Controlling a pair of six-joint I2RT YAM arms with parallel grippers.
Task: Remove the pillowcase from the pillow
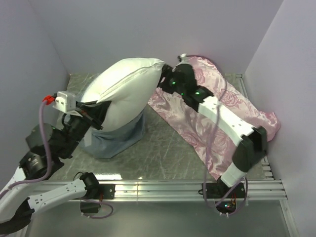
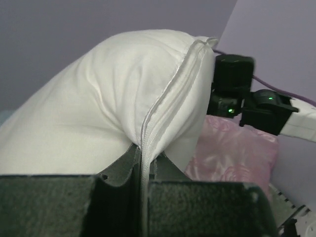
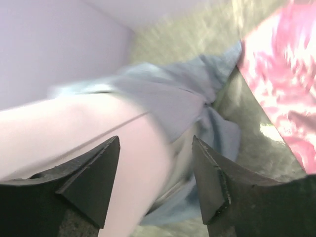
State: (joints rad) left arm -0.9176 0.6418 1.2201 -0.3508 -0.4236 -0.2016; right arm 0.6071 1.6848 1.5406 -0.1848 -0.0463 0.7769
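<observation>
While the left gripper [image 2: 142,159] pinches the pillow [image 2: 113,94] by its seam, the right gripper [image 3: 155,143] gapes. Limp and light, the pillowcase [image 1: 116,140] likely suits a grip at its bunched rim.

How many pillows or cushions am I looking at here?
1. The white pillow stands raised left of centre; the pink satin cloth lies flat to its right. Another could hide beneath them.

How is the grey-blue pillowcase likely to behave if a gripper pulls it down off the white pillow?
Probably floppy: the pillowcase lies crumpled in loose folds around the lower end of the pillow. Likely light, since it slumps onto the table. It may drag on the plump pillow, which the left gripper pinches by its seam.
</observation>
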